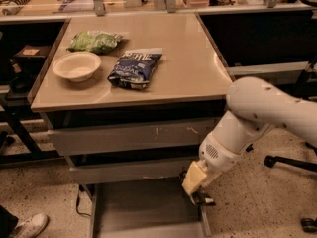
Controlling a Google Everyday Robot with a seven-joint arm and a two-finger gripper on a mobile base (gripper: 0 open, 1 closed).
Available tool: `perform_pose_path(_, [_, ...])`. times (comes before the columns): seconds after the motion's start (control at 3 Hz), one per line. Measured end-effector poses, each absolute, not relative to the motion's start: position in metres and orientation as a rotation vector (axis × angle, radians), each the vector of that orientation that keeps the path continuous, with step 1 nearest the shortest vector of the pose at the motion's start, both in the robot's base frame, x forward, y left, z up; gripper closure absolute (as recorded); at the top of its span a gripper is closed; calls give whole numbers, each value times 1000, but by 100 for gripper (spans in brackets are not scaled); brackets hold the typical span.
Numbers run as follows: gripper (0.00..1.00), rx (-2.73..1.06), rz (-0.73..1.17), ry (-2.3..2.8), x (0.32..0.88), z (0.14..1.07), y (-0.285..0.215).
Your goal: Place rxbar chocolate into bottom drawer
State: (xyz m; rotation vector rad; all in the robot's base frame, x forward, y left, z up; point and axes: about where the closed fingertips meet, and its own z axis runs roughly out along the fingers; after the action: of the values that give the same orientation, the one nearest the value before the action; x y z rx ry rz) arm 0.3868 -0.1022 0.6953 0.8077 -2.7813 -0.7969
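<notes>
A tan table stands on speckled floor, cluttered bench behind.

Light: You had warm, yellowish light falling from above on the table top.
Glare: You saw a pale shine on the table top near its right edge, and a bright patch on the white arm.
Shadows: You had deep dark under the table top and in the gaps by the upper drawers.
Bottom drawer: It lay dim and grey.
Gripper: It sat low at the bottom drawer's right rail, in dull light.
</notes>
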Motion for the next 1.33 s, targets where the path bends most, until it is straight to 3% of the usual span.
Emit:
perform_pose_path(0.67, [100,809,-790,-2778,384,694,-103])
perform_pose_path(1.33, [100,554,-924,-2816,375,581,-108])
